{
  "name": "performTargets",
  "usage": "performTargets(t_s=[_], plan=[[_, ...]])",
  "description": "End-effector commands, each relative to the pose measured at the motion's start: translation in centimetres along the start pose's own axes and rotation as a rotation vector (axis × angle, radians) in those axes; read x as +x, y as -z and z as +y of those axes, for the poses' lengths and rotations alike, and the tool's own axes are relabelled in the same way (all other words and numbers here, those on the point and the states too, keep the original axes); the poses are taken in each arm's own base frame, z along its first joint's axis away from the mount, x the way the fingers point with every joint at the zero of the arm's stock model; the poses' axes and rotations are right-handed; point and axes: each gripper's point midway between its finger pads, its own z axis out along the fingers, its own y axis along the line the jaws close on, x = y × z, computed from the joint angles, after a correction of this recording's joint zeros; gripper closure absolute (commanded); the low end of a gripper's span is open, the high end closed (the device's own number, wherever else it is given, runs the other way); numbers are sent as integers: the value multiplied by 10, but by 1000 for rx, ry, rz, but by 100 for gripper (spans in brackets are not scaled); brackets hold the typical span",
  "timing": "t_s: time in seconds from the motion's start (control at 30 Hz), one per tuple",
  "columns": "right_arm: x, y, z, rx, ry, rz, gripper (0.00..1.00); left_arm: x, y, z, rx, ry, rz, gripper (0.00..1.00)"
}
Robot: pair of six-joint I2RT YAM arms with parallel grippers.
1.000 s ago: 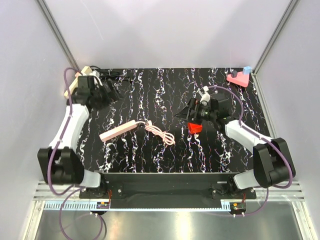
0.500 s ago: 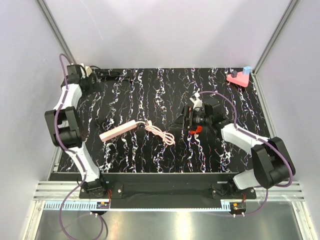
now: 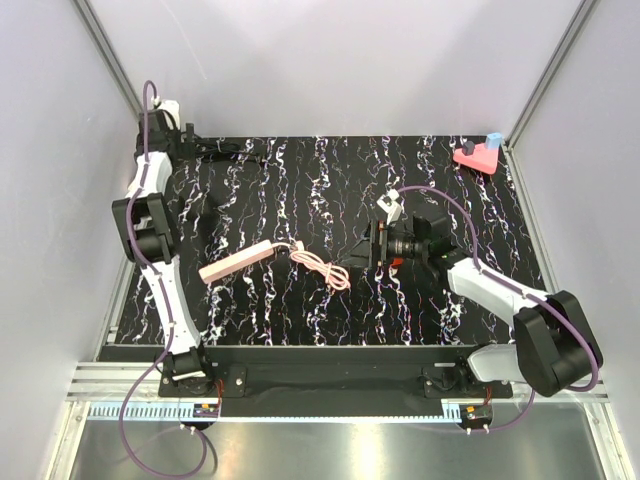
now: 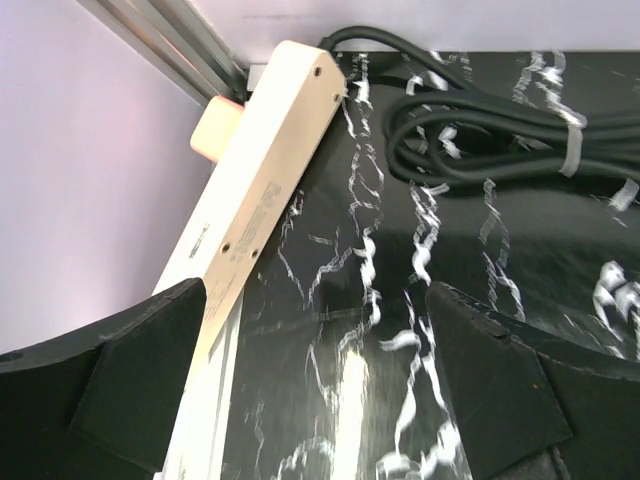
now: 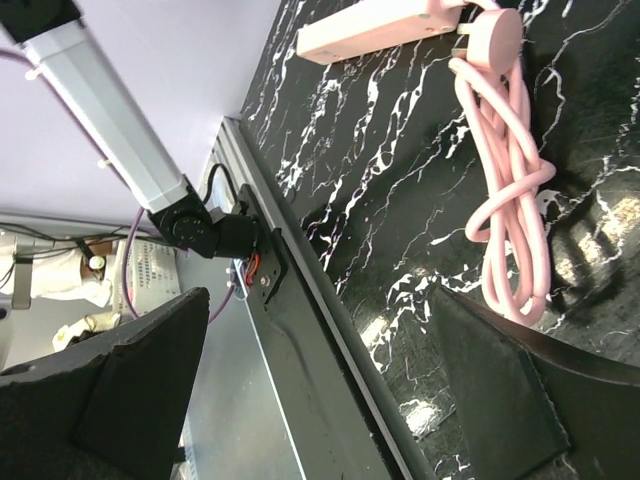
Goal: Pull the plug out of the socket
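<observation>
The socket [image 3: 236, 263], a long cream-pink power strip, lies left of the table's middle. A pink plug [image 3: 285, 248] lies loose near its right end, and a coiled pink cable [image 3: 325, 270] trails from it. In the right wrist view the socket [image 5: 380, 25], plug [image 5: 492, 32] and cable [image 5: 508, 200] show at the top right. My right gripper [image 3: 356, 250] [image 5: 320, 300] is open and empty, just right of the cable coil and pointing left. My left gripper [image 3: 188, 143] [image 4: 318, 300] is open and empty at the far-left corner, away from the socket.
A second, cream-white power strip [image 4: 262, 185] lies along the back-left wall beside a bundled black cable [image 4: 490, 130] [image 3: 228, 152]. A red cube [image 3: 397, 263] is mostly hidden under my right wrist. A pink triangular block [image 3: 476, 156] sits at the back right.
My left arm has swung down and back into the far-left corner. My right gripper has moved left over the red cube towards the pink cable. The socket and plug have not moved.
</observation>
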Motion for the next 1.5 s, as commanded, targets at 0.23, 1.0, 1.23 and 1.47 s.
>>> performTargets(t_s=[0.23,1.0,1.23,1.47], plan=[[8,-5,17,-158,5,37,0,-59,-41,29,-138,72,-336,1],[-1,0,18,-97,52,-1,0,-48,-11,-73,222,1090,-266,9],[0,2,16,-76,56,-3,0,-23,-42,-89,174,1288,-155,14],[0,1,11,-54,61,-6,0,-8,-70,-101,116,1382,-105,22]])
